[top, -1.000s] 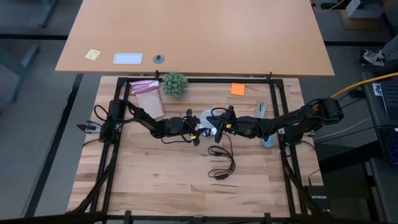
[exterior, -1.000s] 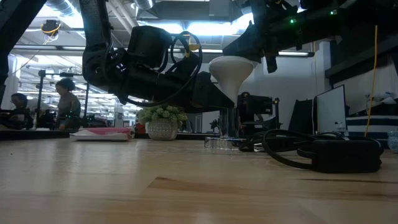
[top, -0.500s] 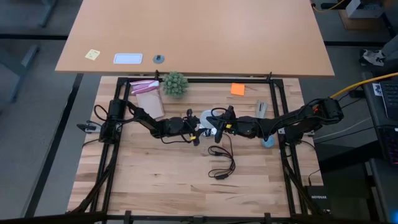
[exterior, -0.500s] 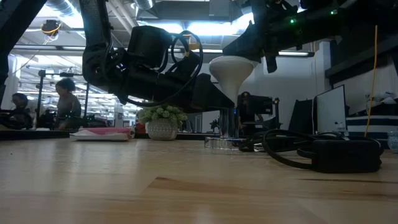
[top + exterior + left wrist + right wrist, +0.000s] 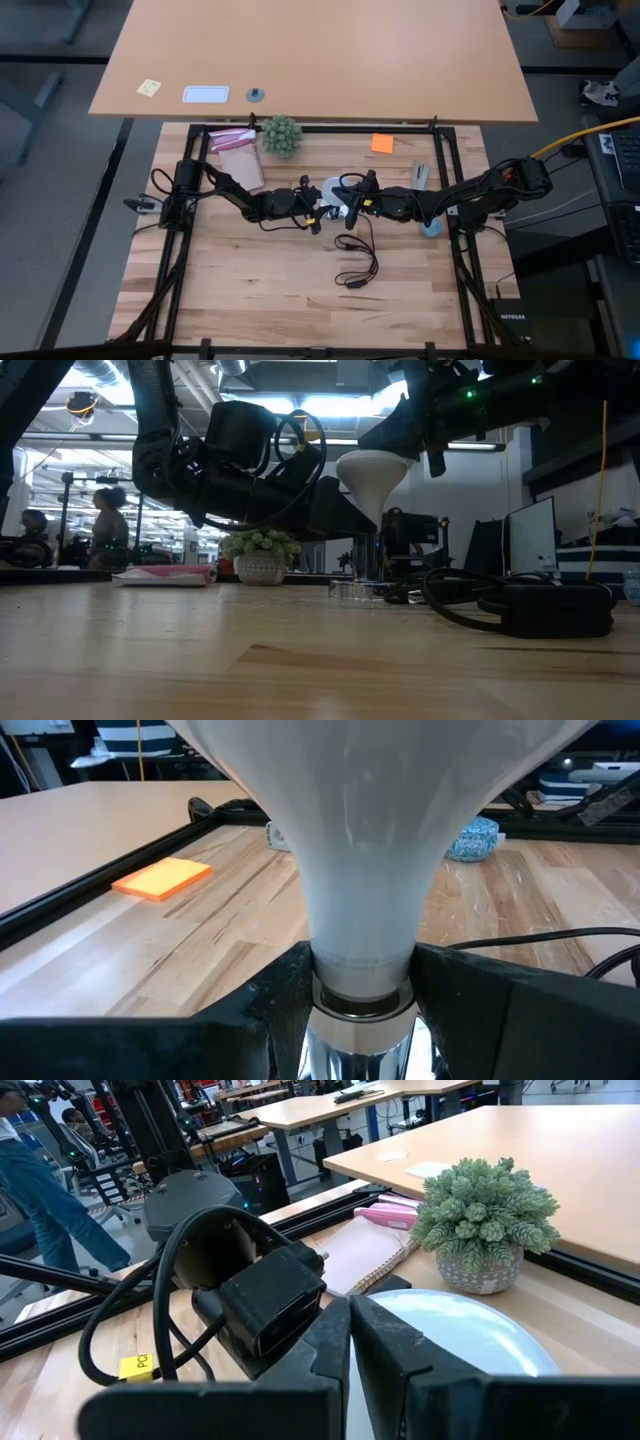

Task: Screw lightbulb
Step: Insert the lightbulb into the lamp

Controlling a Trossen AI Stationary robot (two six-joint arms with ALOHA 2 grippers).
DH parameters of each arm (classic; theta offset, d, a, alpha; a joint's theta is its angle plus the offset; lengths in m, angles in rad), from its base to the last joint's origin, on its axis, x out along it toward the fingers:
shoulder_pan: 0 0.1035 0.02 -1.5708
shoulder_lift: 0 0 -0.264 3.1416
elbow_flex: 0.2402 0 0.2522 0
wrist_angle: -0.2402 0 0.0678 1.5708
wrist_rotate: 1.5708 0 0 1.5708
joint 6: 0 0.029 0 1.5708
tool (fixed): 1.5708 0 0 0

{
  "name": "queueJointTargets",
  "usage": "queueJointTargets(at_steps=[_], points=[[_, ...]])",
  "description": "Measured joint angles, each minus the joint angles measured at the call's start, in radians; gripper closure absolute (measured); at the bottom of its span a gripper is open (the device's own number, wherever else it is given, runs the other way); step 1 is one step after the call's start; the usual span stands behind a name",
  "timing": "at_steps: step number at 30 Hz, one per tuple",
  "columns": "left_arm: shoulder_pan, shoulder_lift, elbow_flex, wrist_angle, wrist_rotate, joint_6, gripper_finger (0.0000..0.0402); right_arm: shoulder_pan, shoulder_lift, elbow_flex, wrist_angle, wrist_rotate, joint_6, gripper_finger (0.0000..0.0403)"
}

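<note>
The white lightbulb (image 5: 375,468) stands upright, dome up, with its narrow neck (image 5: 360,955) in the silvery socket (image 5: 355,1045). The socket's disc (image 5: 355,590) lies on the table. My left gripper (image 5: 362,995) reaches in level from the table's left and holds the neck. My right gripper (image 5: 350,1330) is shut and reaches in from the right over the dome's top. From above, the dome (image 5: 333,189) shows between the two arms. My left gripper pinches the bulb's narrow neck (image 5: 340,982), just above the socket, between its two fingers (image 5: 285,995), one on each side. The fingers come level from the table's left. The bulb stands upright in the socket. My right gripper's shut fingers (image 5: 330,1342) lie on or just above the dome's top; whether they touch it I cannot tell.
A black cord (image 5: 358,260) with a plug block (image 5: 555,610) runs from the socket toward the near edge. A small green plant (image 5: 281,134) and a pink notebook (image 5: 235,150) are at the far left. An orange note (image 5: 381,143) and a light-blue object (image 5: 431,228) are on the right.
</note>
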Motion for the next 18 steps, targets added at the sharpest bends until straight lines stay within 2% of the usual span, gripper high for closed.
queueJointTargets(at_steps=[18], points=[[0.000, 0.000, 0.000, 0.003, -0.002, 0.061, 0.0244, 0.000, 0.000, 0.000, 0.000, 0.000, 0.000, 0.0379]])
